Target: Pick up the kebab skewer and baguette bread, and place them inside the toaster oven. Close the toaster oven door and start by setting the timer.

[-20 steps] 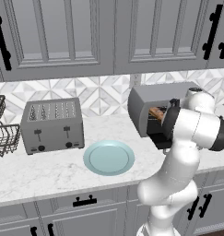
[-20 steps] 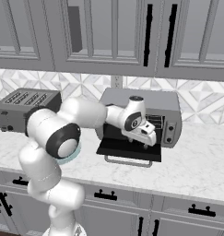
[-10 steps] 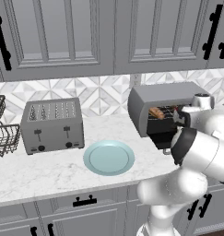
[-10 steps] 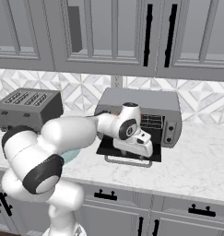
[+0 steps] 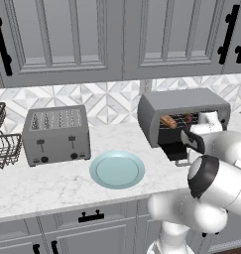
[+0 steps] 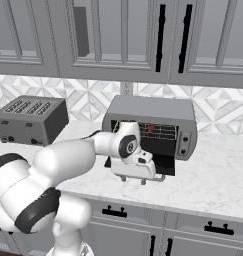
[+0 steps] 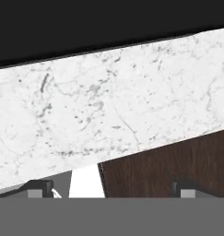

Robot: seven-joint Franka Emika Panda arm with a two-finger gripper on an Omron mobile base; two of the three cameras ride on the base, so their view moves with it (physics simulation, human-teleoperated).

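The toaster oven (image 5: pixel 184 115) is seen at 2 o'clock on the marble counter (image 5: pixel 52 183), its door (image 6: pixel 160 162) dropped open and lying flat in front of it. On the rack inside, the baguette bread (image 5: pixel 167 121) lies at the left and the kebab skewer (image 5: pixel 188 119) just beside it at the right; in the right base view the skewer's red chunks (image 6: pixel 151 128) are glimpsed behind the arm. The gripper (image 7: pixel 112 188) is held low in front of the open door, its jaws spread wide with nothing between them, over the counter edge. A teal plate (image 5: pixel 117 169) sits at 6 o'clock, a four-slot toaster (image 5: pixel 55 135) at 9 o'clock, a wire basket (image 5: pixel 3 141) beyond it.
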